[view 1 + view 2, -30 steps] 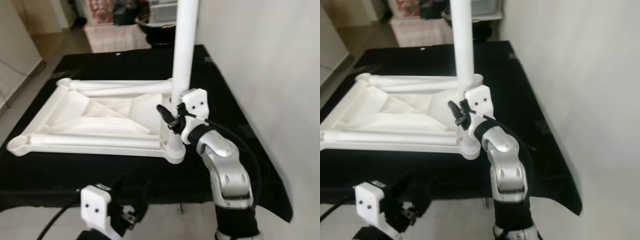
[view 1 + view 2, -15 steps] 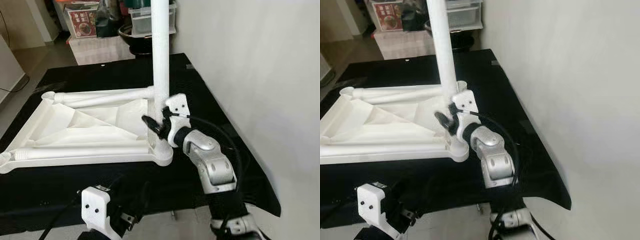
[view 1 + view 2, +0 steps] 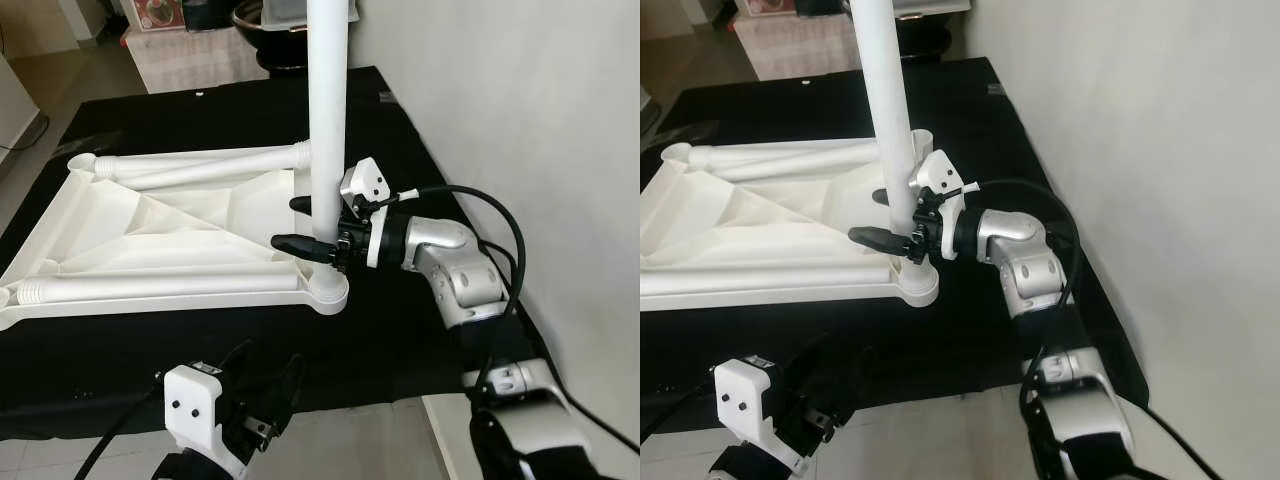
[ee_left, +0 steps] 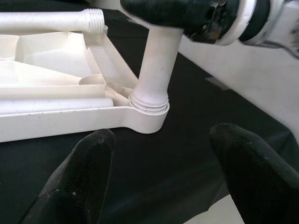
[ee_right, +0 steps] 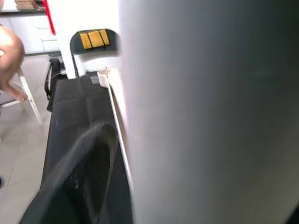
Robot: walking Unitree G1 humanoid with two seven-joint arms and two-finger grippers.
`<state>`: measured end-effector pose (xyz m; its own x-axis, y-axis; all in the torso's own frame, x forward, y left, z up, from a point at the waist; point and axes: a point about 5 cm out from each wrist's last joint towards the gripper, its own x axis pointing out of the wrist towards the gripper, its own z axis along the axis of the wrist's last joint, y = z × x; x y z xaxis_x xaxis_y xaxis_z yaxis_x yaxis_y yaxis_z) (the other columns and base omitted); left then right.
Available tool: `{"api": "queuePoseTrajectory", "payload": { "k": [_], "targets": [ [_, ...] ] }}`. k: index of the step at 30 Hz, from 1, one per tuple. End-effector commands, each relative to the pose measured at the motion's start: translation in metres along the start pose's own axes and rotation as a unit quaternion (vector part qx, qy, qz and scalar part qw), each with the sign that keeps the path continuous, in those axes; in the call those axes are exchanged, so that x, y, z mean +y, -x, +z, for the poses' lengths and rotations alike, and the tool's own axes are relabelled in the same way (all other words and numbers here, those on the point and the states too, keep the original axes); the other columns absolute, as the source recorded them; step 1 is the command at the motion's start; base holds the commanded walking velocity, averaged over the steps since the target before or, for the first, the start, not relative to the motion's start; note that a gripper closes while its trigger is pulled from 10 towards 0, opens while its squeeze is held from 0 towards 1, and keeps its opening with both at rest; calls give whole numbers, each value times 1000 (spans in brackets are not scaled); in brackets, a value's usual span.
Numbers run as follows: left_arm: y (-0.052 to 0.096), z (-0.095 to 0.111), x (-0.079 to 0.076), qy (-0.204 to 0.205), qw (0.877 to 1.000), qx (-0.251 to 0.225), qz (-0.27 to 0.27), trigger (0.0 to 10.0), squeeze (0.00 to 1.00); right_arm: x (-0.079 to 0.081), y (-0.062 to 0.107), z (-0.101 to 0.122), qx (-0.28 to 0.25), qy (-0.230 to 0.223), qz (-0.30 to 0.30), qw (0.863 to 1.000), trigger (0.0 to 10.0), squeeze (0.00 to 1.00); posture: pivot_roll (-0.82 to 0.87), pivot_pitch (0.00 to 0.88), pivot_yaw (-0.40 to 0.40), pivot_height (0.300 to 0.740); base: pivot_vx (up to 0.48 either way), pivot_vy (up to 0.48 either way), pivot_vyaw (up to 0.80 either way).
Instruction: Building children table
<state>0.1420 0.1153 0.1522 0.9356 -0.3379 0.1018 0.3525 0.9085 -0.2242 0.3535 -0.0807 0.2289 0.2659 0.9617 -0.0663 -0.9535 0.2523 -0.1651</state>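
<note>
- Right gripper (image 3: pixel 312 226) is reaching in from the side, its two black fingers straddling the upright white leg (image 3: pixel 327 120), one finger in front and one behind; they look clamped on it, low down near its base.
- From my right wrist feed, that leg (image 5: pixel 210 112) sits very close against the lens, with one black finger (image 5: pixel 79 182) alongside it.
- I see the leg standing vertical in the near right corner socket (image 3: pixel 328 291) of the upturned white tabletop (image 3: pixel 180 235), which lies flat on the black cloth (image 3: pixel 400 330).
- On the left wrist feed the threaded collar (image 4: pixel 148 102) of the leg meets the socket, with a ring of thread showing.
- Three more legs lie on the tabletop: two along its far edge (image 3: pixel 200 165), one along its near edge (image 3: pixel 160 289).
- Left gripper (image 3: pixel 262 398) hangs low by the near edge of the cloth, fingers (image 4: pixel 79 177) spread apart and grasping nothing, pointing at the socket corner.
- Beyond the cloth I can make out a dark bowl (image 3: pixel 262 15) on the floor.
- A bare white wall (image 3: pixel 520 120) runs down the right.
</note>
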Motion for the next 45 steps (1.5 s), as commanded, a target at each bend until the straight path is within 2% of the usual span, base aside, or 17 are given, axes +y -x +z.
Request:
{"api": "queuePoseTrajectory", "payload": {
  "k": [1, 6, 8, 9, 10, 19, 24, 28, 30, 31, 32, 33, 35, 42, 43, 44, 45],
  "targets": [
    [3, -1, -2, -7, 1000, 11, 0, 10000, 0, 1, -7, -1, 8, 10, 32, 999, 10000, 0, 170, 172, 29, 740, 0, 0, 0],
    [6, 0, -2, -11, 1000, 13, 2, 10000, 0, -6, -5, 1, 15, 13, 43, 999, 10000, 0, 180, 180, 30, 740, 0, 0, 0],
    [8, 0, -2, -18, 1000, 14, 9, 10000, 0, -13, 2, 2, 28, 12, 63, 998, 4196, 0, 188, 181, 31, 740, 0, 0, 0],
    [8, 0, -2, -18, 1000, 14, 9, 10000, 0, -13, 2, 2, 28, 12, 63, 998, 4196, 0, 188, 181, 31, 740, 0, 0, 0],
    [9, 0, -2, -20, 1000, 14, 12, 10000, 0, -15, 5, 1, 30, 9, 70, 997, 0, 0, 188, 181, 31, 740, 0, 0, 0],
    [14, 2, 3, -42, 998, 14, 52, 10000, 0, -22, 14, -3, 37, 3, 73, 997, 0, 0, 194, 177, 30, 740, 0, 0, 0],
    [13, 2, 5, -41, 997, 9, 59, 10000, 0, -24, 27, -24, 43, -5, -33, 999, 0, 0, 160, 164, 22, 740, 0, 0, 0],
    [11, 1, 5, -37, 998, 9, 54, 10000, 0, -3, 21, -48, 37, -53, -106, 992, 0, 0, 147, 162, 21, 740, 0, 0, 0],
    [10, 1, 5, -36, 998, 9, 50, 10000, 0, 14, 12, -65, 66, -86, -269, 957, 0, 0, 126, 160, 25, 740, 0, 0, 0],
    [10, 1, 5, -36, 998, 9, 50, 10000, 0, 14, 12, -65, 66, -86, -269, 957, 0, 0, 126, 160, 25, 740, 0, 0, 0],
    [9, 1, 6, -35, 998, 9, 49, 10000, 0, 30, 13, -68, 76, -74, -355, 929, 0, 0, 98, 162, 34, 740, 0, 0, 0],
    [9, 1, 6, -35, 998, 9, 49, 10000, 0, 30, 13, -68, 76, -74, -355, 929, 0, 0, 98, 162, 34, 740, 0, 0, 0],
    [6, -1, 8, -33, 998, 8, 46, 10000, 0, 50, 7, -66, 76, -95, -425, 897, 0, 0, 81, 158, 48, 740, 0, 0, 0],
    [3, -3, 9, -30, 999, 8, 42, 10000, 0, 50, -20, -52, 47, -103, -399, 910, 0, 0, 88, 141, 45, 740, 0, 0, 0],
    [3, -3, 10, -29, 999, 8, 42, 10000, 0, 53, -23, -48, 50, -100, -392, 913, 1961, 0, 89, 142, 43, 740, 0, 0, 0],
    [4, -3, 10, -28, 999, 7, 43, 10000, 0, 54, -24, -43, 54, -85, -386, 917, 10000, 0, 86, 143, 42, 740, 0, 0, 0],
    [4, -3, 10, -28, 999, 7, 43, 10000, 0, 57, -25, -38, 58, -76, -375, 922, 10000, 0, 86, 143, 41, 740, 0, 0, 0]
  ]
}}
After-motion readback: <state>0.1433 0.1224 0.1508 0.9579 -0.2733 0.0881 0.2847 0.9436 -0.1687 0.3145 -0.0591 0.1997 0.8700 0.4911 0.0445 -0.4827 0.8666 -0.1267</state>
